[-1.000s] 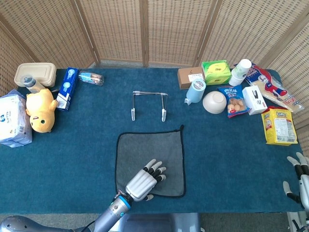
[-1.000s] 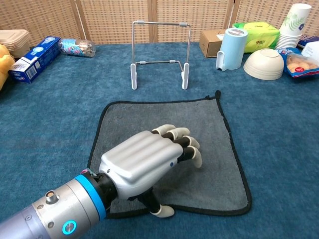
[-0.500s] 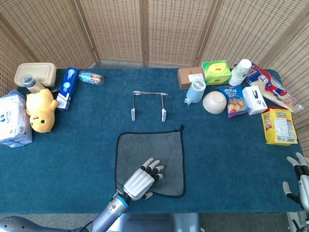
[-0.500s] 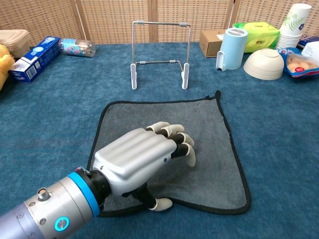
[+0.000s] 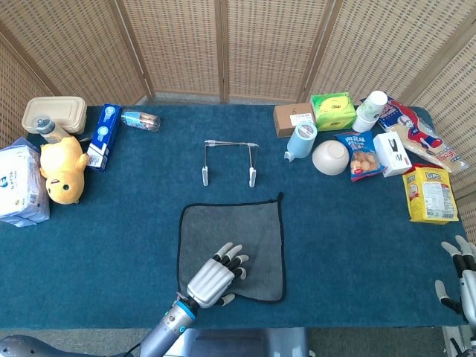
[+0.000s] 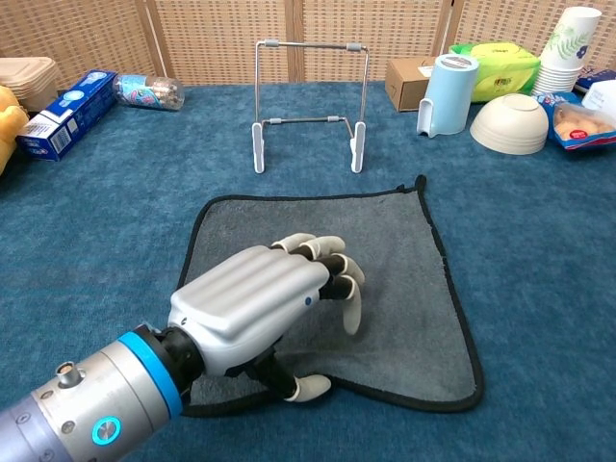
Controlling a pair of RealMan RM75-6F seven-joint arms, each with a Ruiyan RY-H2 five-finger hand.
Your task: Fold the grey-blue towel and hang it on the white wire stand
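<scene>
- Left hand [image 6: 258,310]: over the past second it has shifted slightly left over the grey-blue towel [image 5: 249,236], palm down, fingers curling onto the cloth, thumb at the near hem; nothing is pinched yet.
- Probable meaning: the hand is setting up to take the near edge for the first fold.
- Towel: lies flat and unfolded on the table [image 5: 357,223], dark-hemmed, roughly square, with a small loop at its far right corner.
- White wire stand [image 6: 308,94]: upright just beyond the towel, bare.
- Right hand [image 5: 461,275]: idle at the table's right edge, fingers apart, holding nothing.
</scene>
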